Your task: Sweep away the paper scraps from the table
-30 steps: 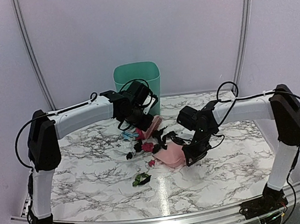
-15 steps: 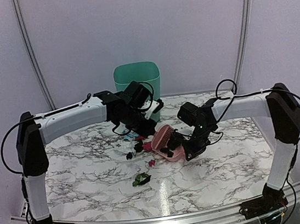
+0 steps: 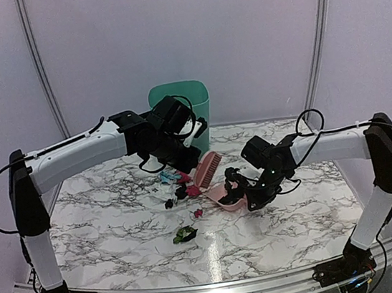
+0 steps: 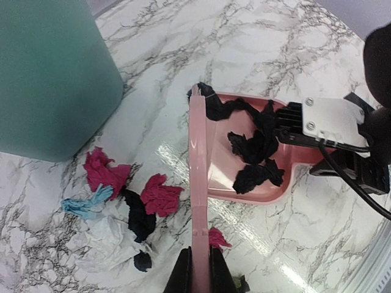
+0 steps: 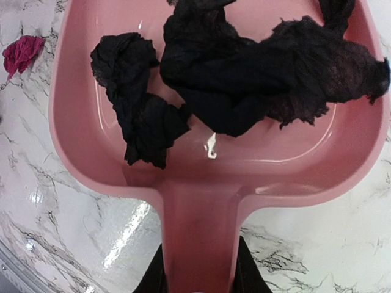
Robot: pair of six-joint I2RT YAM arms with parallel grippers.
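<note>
Lying in pink dustpan [image 5: 201, 183] — black paper scraps [image 5: 244, 67], brush [image 4: 197, 183] alongside.

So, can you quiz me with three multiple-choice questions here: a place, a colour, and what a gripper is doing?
1. Where does the green bin stand?
A. near front edge
B. far edge of the table
C. tipped over mid-table
2. What colour are the paper scraps in the dustpan?
A. black
B. green
C. light blue
3. The right gripper is
A. open, holding nothing
B. shut on a loose scrap
C. shut on the dustpan's handle
Answers: 1 B, upright at the back; 2 A, only black bits lie inside; 3 C, it clamps the pink handle.
</note>
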